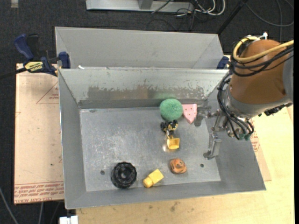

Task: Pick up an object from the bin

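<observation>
Risks first: gripper [211, 149] is hanging low just beside the bin's [107, 134] right wall, over bare floor with no thing under it; closing here is likely netting nothing; pushing straight down is risking a scrape on the floor or a clip on the sloped right wall; nearest candidates are the pink wedge [189, 112] at the back edge, touching or nearly touching the green ball [171, 108], and the brown round piece [177, 166] toward the front edge; going for the wedge is risking a nudge on the ball, which I'm expecting to roll, and the back wall is crowding that approach; the brown piece is sitting apart from its neighbours, so I'm judging it the cleaner pick, though it's low and rounded and may be slipping out of a pinch; small yellow-and-black toy [171, 135] is lying between ball and brown piece, near mid-bin; yellow block [153, 178] and black round part [124, 174] are lying near the front edge, well apart from the gripper; pose: arm [259, 73] is reaching in over the right edge, orange-covered wrist sitting above the right rim, tool pointing down into the bin; cables are looping round the wrist; can't tell how far open the gripper is; I'm not making out anything in its hold.
</observation>
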{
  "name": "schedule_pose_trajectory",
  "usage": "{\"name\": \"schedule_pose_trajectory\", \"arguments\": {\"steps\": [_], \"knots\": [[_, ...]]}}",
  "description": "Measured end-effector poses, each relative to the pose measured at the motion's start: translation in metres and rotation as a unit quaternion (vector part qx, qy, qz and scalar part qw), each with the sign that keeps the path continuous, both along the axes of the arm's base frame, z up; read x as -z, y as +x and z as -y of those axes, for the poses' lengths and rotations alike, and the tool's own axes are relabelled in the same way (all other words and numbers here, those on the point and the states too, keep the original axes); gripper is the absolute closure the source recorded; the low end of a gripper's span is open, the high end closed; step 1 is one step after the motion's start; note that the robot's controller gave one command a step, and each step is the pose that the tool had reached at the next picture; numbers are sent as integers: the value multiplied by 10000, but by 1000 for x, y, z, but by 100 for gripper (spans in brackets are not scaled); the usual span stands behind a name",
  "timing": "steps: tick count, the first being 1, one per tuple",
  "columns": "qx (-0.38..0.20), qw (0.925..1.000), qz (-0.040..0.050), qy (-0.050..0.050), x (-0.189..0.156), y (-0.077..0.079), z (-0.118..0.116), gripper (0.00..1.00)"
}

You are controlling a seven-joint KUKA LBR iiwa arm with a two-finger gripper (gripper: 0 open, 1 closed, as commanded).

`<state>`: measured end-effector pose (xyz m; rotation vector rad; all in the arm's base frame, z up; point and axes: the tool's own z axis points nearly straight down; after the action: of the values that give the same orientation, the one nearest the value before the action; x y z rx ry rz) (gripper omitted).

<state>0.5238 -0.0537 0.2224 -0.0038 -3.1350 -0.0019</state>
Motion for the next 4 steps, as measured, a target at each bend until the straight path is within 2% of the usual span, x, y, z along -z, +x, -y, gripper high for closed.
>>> {"name": "schedule_pose_trajectory", "arguments": {"steps": [1,2,3,4], "knots": [[-9,10000,38,-4,-4,1,0,0],[173,9998,80,-5,46,21,-43,0],[-66,10000,46,11,92,38,-66,0],[-495,9988,57,0,118,42,-64,0]]}}
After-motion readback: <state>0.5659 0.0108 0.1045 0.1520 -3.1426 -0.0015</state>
